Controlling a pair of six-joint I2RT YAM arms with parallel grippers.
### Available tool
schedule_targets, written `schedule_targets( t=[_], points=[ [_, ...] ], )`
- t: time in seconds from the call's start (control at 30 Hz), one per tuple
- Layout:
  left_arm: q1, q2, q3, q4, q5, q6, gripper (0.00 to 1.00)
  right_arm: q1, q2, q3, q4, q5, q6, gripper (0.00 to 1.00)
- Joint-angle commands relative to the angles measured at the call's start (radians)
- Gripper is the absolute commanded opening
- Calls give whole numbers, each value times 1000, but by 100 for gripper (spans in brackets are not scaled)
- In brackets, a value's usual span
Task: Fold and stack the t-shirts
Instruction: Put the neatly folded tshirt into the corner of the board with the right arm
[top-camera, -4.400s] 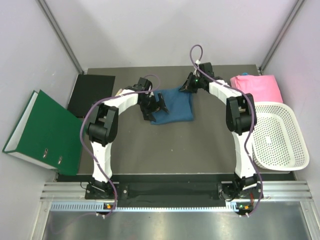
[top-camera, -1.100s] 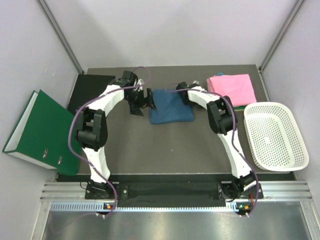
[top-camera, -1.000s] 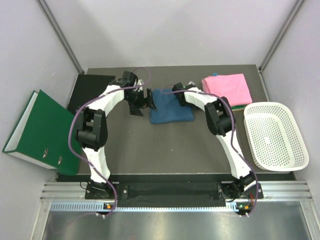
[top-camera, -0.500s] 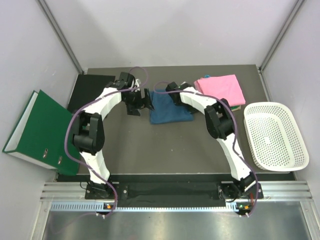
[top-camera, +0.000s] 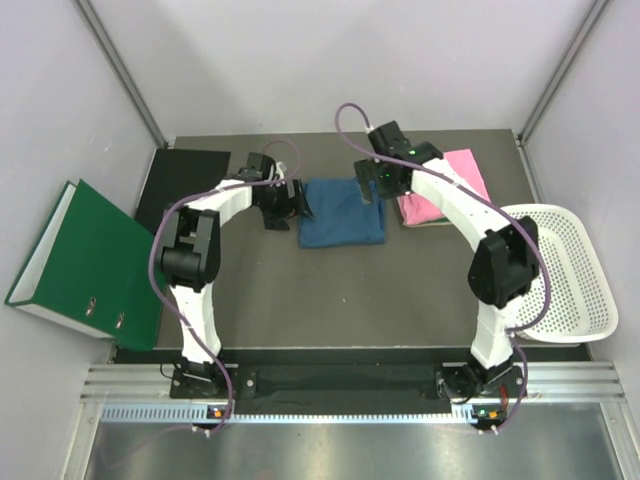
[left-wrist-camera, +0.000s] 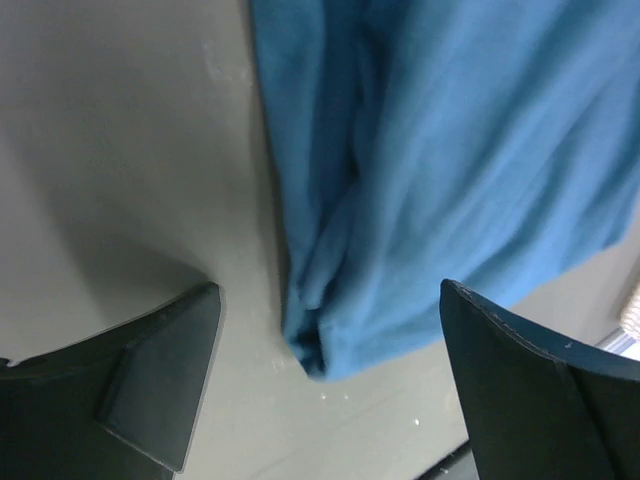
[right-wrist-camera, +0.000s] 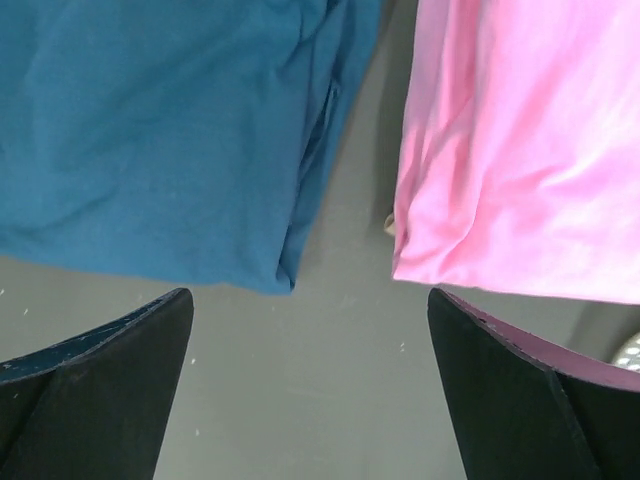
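The teal-blue t-shirt (top-camera: 342, 212) lies folded on the table at the back middle. The pink t-shirt (top-camera: 440, 190) lies folded just right of it, with a narrow strip of table between them. My left gripper (top-camera: 293, 203) is open at the blue shirt's left edge. In the left wrist view a corner of the blue shirt (left-wrist-camera: 450, 150) sits between the spread jaws of the left gripper (left-wrist-camera: 330, 390), ungripped. My right gripper (top-camera: 372, 190) hovers open over the gap. The right wrist view shows the blue shirt (right-wrist-camera: 160, 130) and the pink shirt (right-wrist-camera: 530, 150), with the right gripper (right-wrist-camera: 310, 395) empty.
A white mesh basket (top-camera: 560, 270) stands at the right edge, close to the right arm's elbow. A green binder (top-camera: 85, 265) leans off the table's left side, with a black folder (top-camera: 182, 188) behind it. Grey walls enclose the table.
The right gripper dragged the pink shirt leftwards up to the blue one, then opened and let go, lifting off as its elbow swung right. The left gripper moved a short way left.
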Motion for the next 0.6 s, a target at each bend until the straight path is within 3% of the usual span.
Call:
schedule_targets(
  t=[0.0,0.2,0.3,0.33,0.37,0.47,0.57],
  points=[
    [2,56,67,78,-2,-14,95,-88,-113,-97,108,-249,67,100],
    [2,120,87,110,-8,-39,92,-201,-195,-214,240,-520,172,99],
    [-3,158,94,116,-2,-50,81,-221,-198,-278,301,-621,223,100],
    [-4,169,99,118,3,-51,74,-224,-198,-314,318,-666,255,100],
    [-7,181,113,116,9,-54,47,-226,-198,-332,351,-683,269,100],
    [-7,214,131,79,4,-62,0,-224,-193,-395,405,-714,320,100],
    [-4,182,96,69,-30,-53,0,-224,-166,-433,427,-704,347,100]
  ],
)
